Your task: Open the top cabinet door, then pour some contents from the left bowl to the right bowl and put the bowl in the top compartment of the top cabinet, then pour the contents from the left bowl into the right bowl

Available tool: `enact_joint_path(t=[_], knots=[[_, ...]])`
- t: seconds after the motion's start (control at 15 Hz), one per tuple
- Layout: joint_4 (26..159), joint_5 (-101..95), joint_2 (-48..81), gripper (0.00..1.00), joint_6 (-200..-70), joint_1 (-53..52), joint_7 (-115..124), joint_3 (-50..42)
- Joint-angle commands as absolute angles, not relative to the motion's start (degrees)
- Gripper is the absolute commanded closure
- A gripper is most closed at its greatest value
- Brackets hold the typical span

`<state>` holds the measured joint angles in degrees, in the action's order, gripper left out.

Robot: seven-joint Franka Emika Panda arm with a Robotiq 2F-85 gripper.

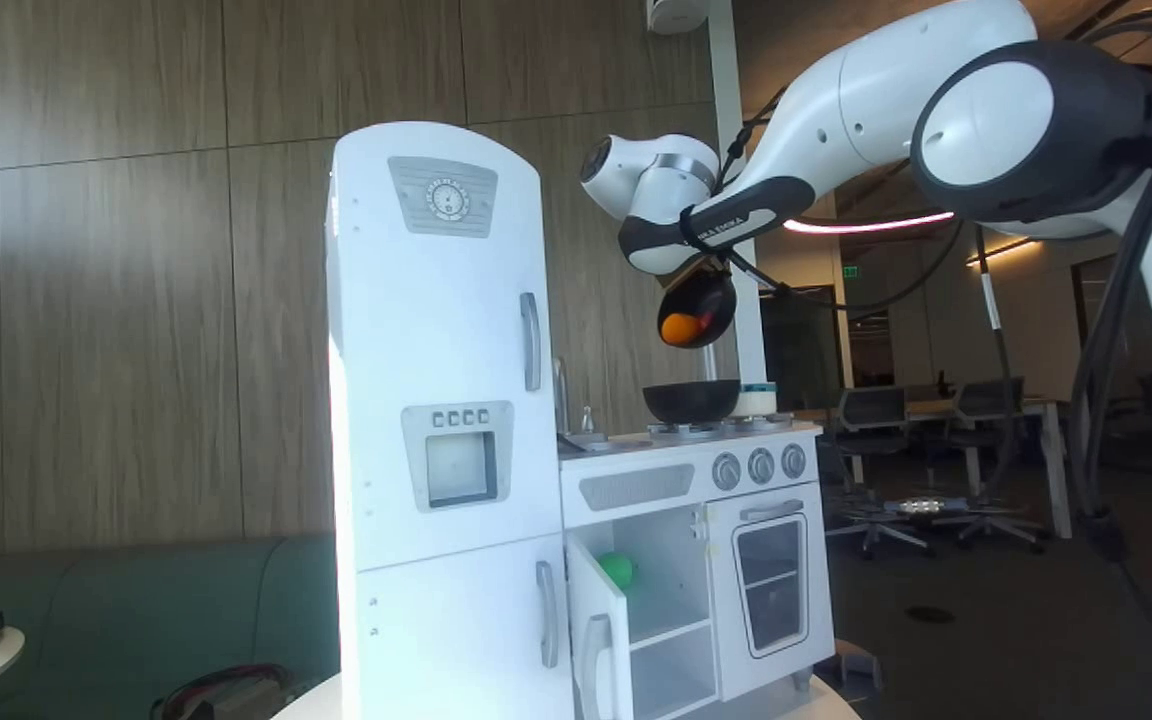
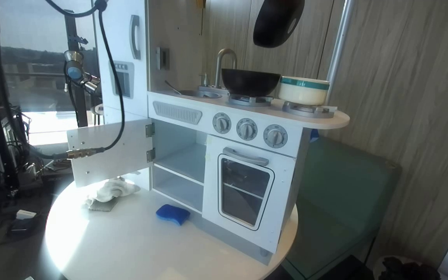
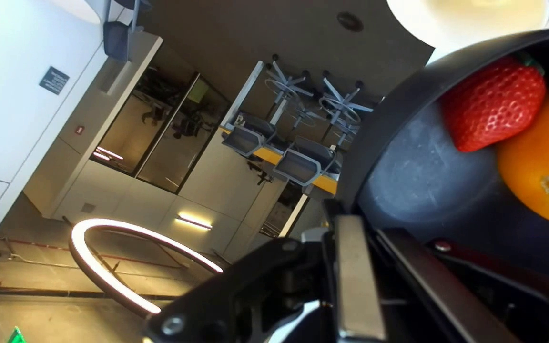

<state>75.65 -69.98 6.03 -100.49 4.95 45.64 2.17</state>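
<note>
Your gripper (image 3: 369, 227) clamps the tilted bowl (image 2: 277, 23) by its rim; pour step likely in hand: align over the lower bowl (image 2: 250, 82), then tip further

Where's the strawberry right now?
On the right side of the wrist view, the strawberry lies inside the tilted black bowl, beside the orange fruit.

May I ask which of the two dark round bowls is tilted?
The upper dark round bowl clamped by the black gripper, with a red strawberry and orange fruit inside; the other dark bowl sits upright on a grey burner.
</note>
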Motion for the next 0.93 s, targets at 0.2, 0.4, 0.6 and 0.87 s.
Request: enact_joint_path(t=[0.2,0.4,0.6,0.87], knots=[[75.15,-69.29,5.48,0.99,-103.50,5.96,34.93,1.86],[75.00,-68.72,5.46,0.99,-103.53,6.16,34.37,2.02],[75.95,-68.79,5.00,0.99,-104.91,6.43,30.16,1.97],[74.69,-62.31,5.25,0.99,-104.33,6.56,28.83,2.24]])
